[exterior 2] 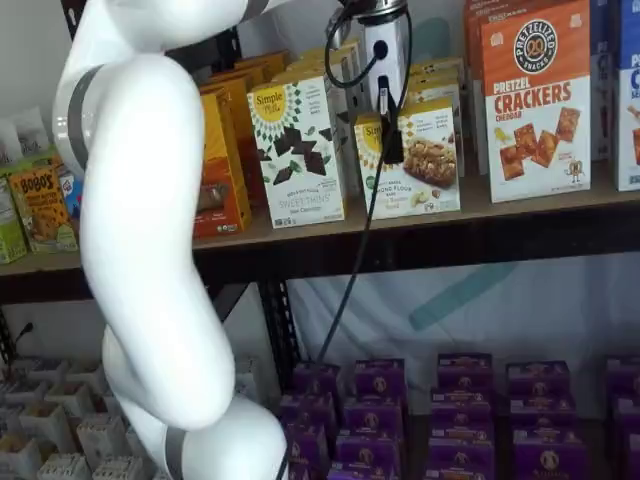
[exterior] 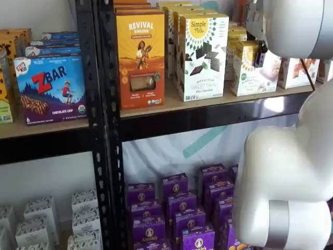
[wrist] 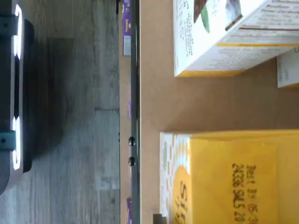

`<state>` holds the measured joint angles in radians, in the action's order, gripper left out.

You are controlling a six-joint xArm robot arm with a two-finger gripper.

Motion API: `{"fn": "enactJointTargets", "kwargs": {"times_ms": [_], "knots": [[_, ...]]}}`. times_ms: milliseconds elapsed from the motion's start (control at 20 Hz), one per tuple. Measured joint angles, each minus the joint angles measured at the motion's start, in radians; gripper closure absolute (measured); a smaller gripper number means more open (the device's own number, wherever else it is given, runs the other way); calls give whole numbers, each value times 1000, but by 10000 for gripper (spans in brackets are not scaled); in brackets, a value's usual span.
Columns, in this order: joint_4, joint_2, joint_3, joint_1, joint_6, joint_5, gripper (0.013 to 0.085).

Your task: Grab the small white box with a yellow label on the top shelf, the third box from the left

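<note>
The white arm (exterior 2: 150,250) is filling the left half of a shelf view, and it is bending up and over toward the top shelf (exterior 2: 420,235), probably so that the wrist can come at the boxes from above. The shelf is running across the middle of both shelf views as a tan board with a black front beam.

On this shelf the orange Revival box (exterior: 140,54) is standing in the upper middle of a shelf view, and the taller white box with chocolate squares (exterior: 202,57) is standing just beside it on the right.

The small white box (exterior 2: 415,160) is standing right of that taller box, in the upper middle of the frame, at the front edge of the board, where it is easy to reach. In the wrist view its yellow top (wrist: 233,177) is filling the lower right part of the frame.

The gripper (exterior 2: 385,110) is hanging in front of the upper left corner of this box, with a black cable (exterior 2: 350,270) falling below it. It is showing only side-on, so I cannot tell if the fingers are spread or pressed together. I judge that it is not holding the box yet.
</note>
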<state>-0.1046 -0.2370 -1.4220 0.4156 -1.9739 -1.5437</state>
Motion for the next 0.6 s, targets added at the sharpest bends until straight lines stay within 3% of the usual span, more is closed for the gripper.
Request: {"fn": "enactJointTargets", "kwargs": {"times_ms": [50,150,600], "knots": [[-1,0,0,0,0,0,490],[-3,0,-2,2,-1,-3,570],[-6,-16,3,6,-4,-18,570]]}}
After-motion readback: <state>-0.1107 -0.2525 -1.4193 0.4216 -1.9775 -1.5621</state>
